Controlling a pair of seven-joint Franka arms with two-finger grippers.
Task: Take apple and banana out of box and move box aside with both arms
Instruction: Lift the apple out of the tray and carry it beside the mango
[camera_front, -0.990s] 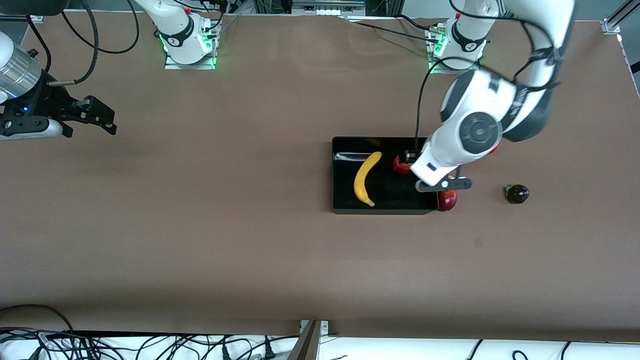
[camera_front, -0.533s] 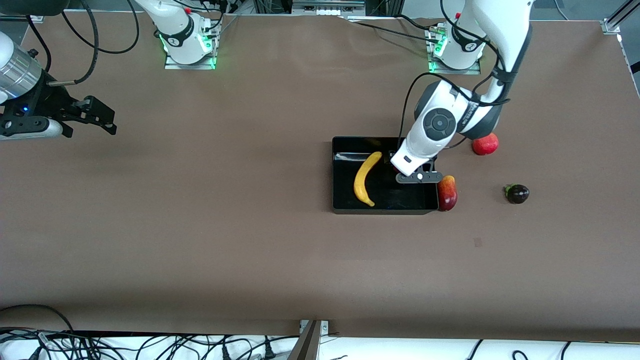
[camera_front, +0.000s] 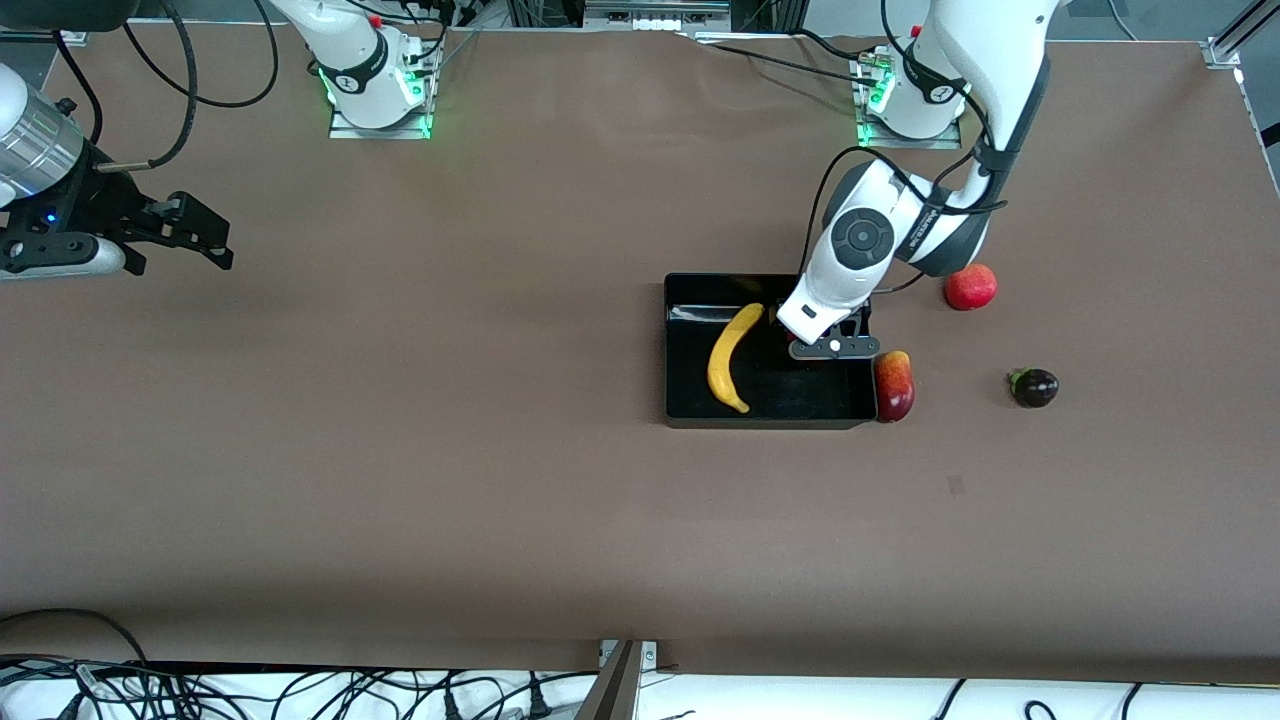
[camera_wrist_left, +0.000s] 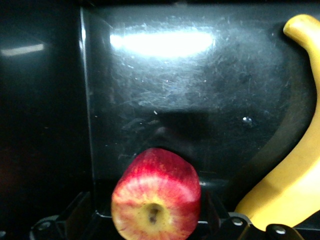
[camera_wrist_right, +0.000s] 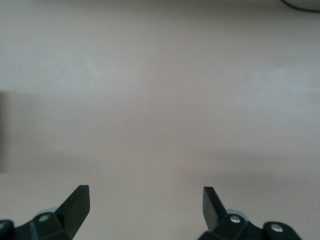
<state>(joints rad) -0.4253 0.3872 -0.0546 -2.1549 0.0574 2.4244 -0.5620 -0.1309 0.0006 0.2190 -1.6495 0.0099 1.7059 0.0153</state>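
Observation:
The black box (camera_front: 682, 345) lies mid-table toward the left arm's end, with the yellow banana (camera_front: 731, 355) in it. My left gripper (camera_front: 826, 346) is low inside the box, open over the small red apple (camera_wrist_left: 156, 197). The banana (camera_wrist_left: 290, 170) lies beside the apple on the glossy box floor (camera_wrist_left: 165, 100). The red-yellow mango (camera_front: 894, 385) rests outside against the box wall. The red pomegranate (camera_front: 970, 288) and the dark mangosteen (camera_front: 1034, 387) lie on the table toward the left arm's end. My right gripper (camera_front: 218, 248) waits open and empty over bare table (camera_wrist_right: 145, 195).
The brown table (camera_front: 450, 450) stretches wide around the box. Both arm bases (camera_front: 375, 85) stand along the table's edge farthest from the front camera. Cables lie below the table's edge nearest that camera.
My left arm has drawn in and lowered its open gripper over the apple in the box, which uncovers the pomegranate. The right arm has not moved.

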